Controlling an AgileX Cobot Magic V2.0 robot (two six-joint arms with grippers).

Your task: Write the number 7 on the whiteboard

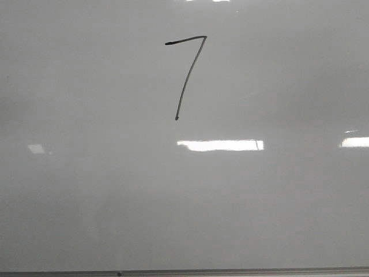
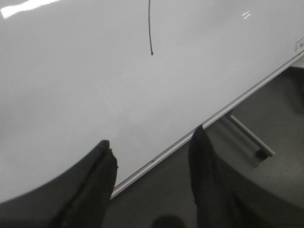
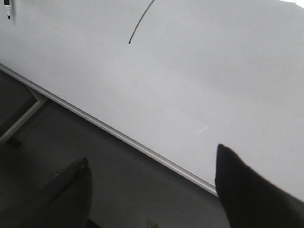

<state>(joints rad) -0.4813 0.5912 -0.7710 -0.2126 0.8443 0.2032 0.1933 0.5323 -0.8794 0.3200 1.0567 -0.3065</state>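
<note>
Whiteboard (image 1: 288, 208) fills the front view, and the number 7 (image 1: 185, 75) sits near its 12 o'clock, a short top bar and a long, slightly curved downstroke, clear of the glare patches. The figure looks complete, so the step in hand is, as I judge it, simply pulling away: the arms should back off straight from the board so nothing brushes or smears the fresh ink. Only the tail of the stroke shows in each wrist view. The left end effector (image 2: 152, 183) has its fingers spread apart with nothing between them, hanging near the board's metal edge strip (image 2: 247, 92). The right end effector (image 3: 152, 190) is likewise wide apart and empty, touching nothing. A marker's tip is visible at the top left of the right wrist view.
</note>
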